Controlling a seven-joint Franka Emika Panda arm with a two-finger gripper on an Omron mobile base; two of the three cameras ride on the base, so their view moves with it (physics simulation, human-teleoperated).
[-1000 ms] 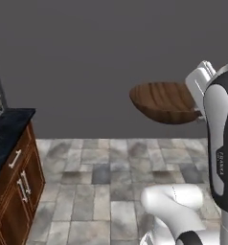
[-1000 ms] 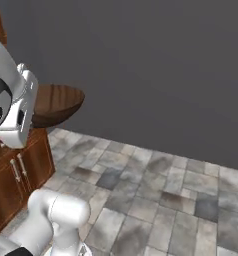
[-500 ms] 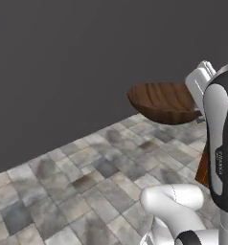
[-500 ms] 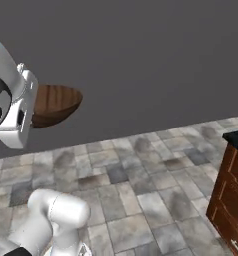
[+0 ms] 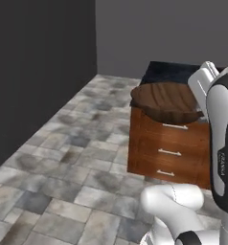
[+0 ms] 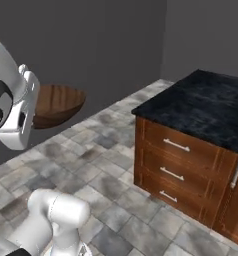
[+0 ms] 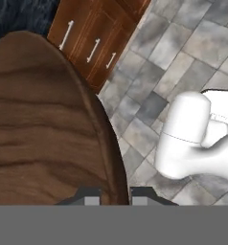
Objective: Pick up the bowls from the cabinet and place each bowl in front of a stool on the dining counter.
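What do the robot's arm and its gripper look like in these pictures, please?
The arm is glossy white with rounded, tube-like links and dark grey-black bands at the joints. Small light lettering runs down one link in the left base view. The hand is a boxy white block. The gripper ends in two small, dark, squared finger tips. No loose cables show.

The bowl [image 5: 167,101] is dark brown with wavy wood grain. The dining counter [image 6: 211,107] has a black, white-flecked marble top over reddish-brown wood sides. The floor [image 5: 73,158] is mottled grey stone tile; the walls [image 6: 81,45] are dark grey.
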